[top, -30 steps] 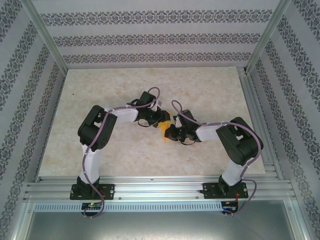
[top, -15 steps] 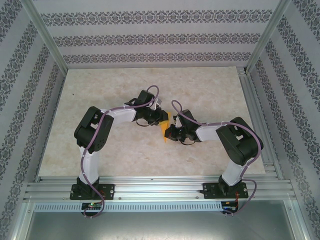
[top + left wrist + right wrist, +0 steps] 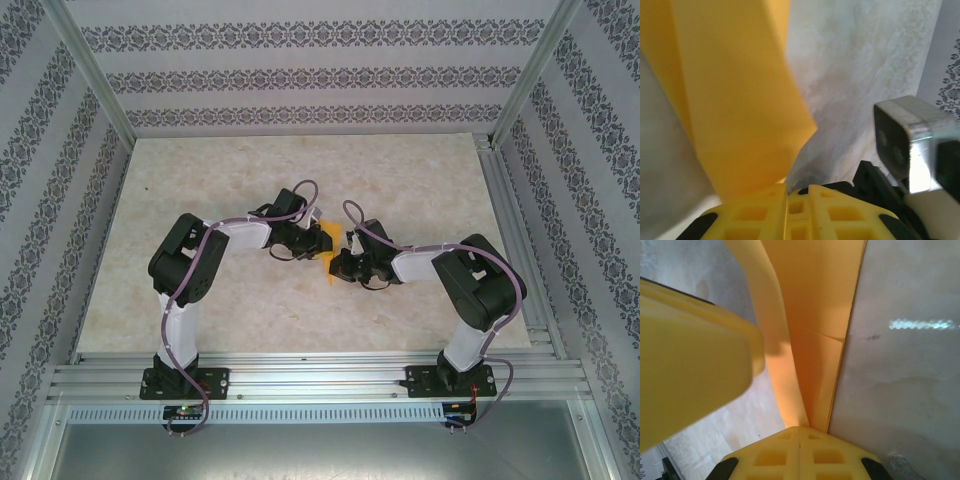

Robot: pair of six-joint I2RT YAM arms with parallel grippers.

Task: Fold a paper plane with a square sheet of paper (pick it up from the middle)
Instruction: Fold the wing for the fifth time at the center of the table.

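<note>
The square sheet of paper [image 3: 331, 232] is orange-yellow and folded into a long narrow creased strip, held off the table between the two grippers at mid-table. My right gripper [image 3: 334, 267] is shut on its near end; in the right wrist view the paper [image 3: 815, 315] rises straight out of the shut gripper [image 3: 800, 429]. My left gripper [image 3: 323, 243] is at the paper's left edge, about midway along. In the left wrist view the gripper [image 3: 798, 189] has only a narrow gap between its fingers, and the paper [image 3: 740, 100] runs down into it along the left finger [image 3: 765, 205].
The beige table [image 3: 200, 180] has free room on all sides of the grippers. An aluminium frame rail [image 3: 300, 375] runs along the near edge and patterned walls enclose the table. The right arm's wrist camera housing [image 3: 902, 145] sits close beside the left gripper.
My left gripper's jaws have closed from clearly open to a narrow gap at the paper's left edge, and the left arm shifted slightly. The right gripper stayed shut and still.
</note>
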